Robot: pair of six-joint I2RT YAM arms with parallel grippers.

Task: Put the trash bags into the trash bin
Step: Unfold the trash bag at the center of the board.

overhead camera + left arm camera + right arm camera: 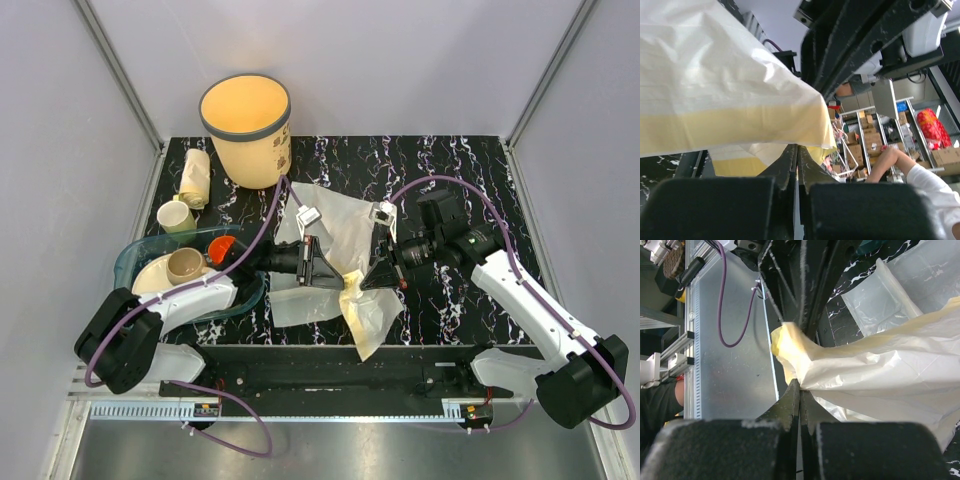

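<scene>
- Top view: bin stands upright at 11 o'clock on the bench, mouth open.
- Bag is at bench centre, crinkled and spread, outside the bin, at the bin's 5 o'clock.
- Bag's lower part is yellowish and hangs toward 6 o'clock, over the near bench edge.
- Left fingers come in from 9 o'clock; they are closed, pinching the bag's film at their tips.
- Left wrist view: left fingers are pressed together, with the bag draped above them and a yellow band across it.
- Right fingers come in from 3 o'clock, closed on the same bag, just beside the left tips.
- Right wrist view: right fingers clamp a bunched yellowish fold of the bag.
- Second bag, clear and flat, lies on the bench at 7 o'clock of the pinched one; also seen in the right wrist view.
- Teal tray sits at 8 o'clock with a bowl in it.
- Cup and a pale roll sit at 10 o'clock, near the bin.
</scene>
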